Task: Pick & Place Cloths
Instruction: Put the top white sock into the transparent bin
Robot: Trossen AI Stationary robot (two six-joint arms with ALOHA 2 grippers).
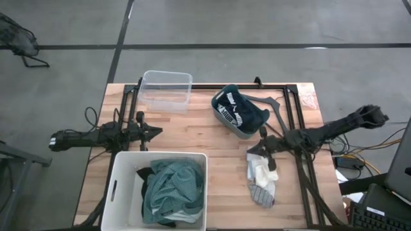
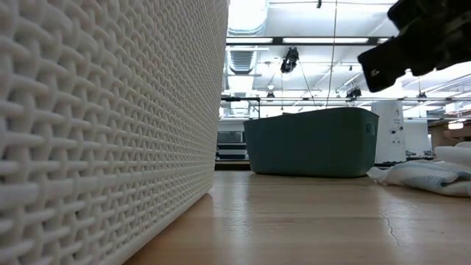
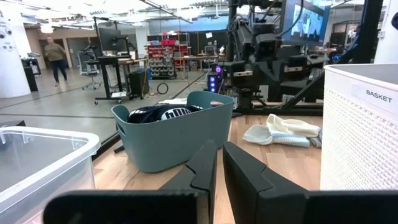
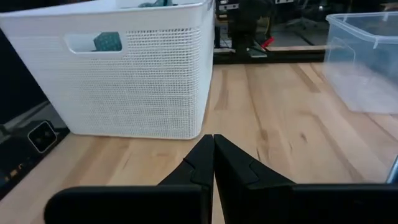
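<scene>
A small heap of white and grey cloths (image 1: 263, 181) lies on the wooden table at the right (image 2: 427, 177). A dark cloth with white lettering (image 1: 234, 107) lies in the teal basket (image 1: 244, 125). Teal-green (image 1: 172, 189) and black (image 1: 146, 174) cloths fill the white tub (image 1: 115, 186). My right gripper (image 1: 255, 149) is shut and hangs above the table at the heap's far end; the right wrist view shows nothing between its fingers (image 4: 213, 155). My left gripper (image 1: 157, 133) is shut and level at the table's left, pointing at the basket (image 3: 219, 163).
A clear plastic box (image 1: 167, 90) stands at the far left of the table. Black frame rails (image 1: 295, 122) run along the table's far and right sides. Bare wood lies between the tub and the heap. A person (image 3: 57, 59) walks in the room beyond.
</scene>
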